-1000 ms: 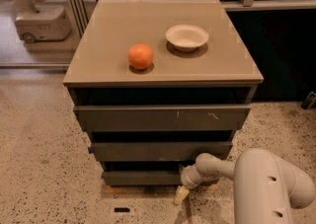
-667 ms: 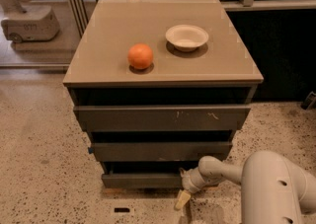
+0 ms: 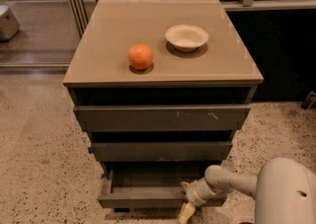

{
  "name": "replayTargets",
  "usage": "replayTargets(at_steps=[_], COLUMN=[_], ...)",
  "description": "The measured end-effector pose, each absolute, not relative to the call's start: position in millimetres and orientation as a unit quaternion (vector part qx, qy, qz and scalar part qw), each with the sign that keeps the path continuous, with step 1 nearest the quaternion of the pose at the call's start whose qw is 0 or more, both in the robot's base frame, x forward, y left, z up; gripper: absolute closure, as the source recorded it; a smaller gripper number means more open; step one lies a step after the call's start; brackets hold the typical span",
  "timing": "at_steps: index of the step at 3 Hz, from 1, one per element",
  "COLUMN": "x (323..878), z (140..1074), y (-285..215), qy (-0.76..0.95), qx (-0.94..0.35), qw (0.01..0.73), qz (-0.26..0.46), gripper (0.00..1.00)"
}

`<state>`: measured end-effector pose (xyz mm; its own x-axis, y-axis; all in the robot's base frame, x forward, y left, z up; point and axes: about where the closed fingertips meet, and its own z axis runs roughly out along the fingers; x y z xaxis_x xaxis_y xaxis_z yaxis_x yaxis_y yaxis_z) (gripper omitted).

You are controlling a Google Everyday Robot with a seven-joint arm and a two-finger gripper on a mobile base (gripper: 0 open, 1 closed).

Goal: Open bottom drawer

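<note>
The bottom drawer [image 3: 148,200] is the lowest of the cabinet's three, a plain dark grey-brown front. It stands pulled out towards me, and its dark inside [image 3: 158,176] shows above the front. My gripper [image 3: 188,203] is at the drawer front's right part, low in the camera view, at the end of my white arm [image 3: 232,181]. One pale finger [image 3: 186,213] hangs below the drawer's front edge. The rest of the gripper shows against the front.
The cabinet top [image 3: 108,30] bears an orange [image 3: 140,56] and a white bowl [image 3: 186,36]. The top drawer [image 3: 163,118] has pale scratch marks; the middle drawer [image 3: 160,151] has a blue tab at its left. Speckled floor [image 3: 39,168] lies around; a dark wall stands right.
The bottom drawer has slid out towards me, with the gripper moving back with it. The view has not shifted.
</note>
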<state>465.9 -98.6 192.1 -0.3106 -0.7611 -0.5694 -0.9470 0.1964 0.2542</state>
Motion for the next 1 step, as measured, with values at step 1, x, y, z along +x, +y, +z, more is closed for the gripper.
replayTargets(at_steps=[1], x=[465.9], z=[192.1], y=[-98.6], qy=[0.756], qx=[-0.565], qw=[0.161], qz=[0.288], gripper=[0.0])
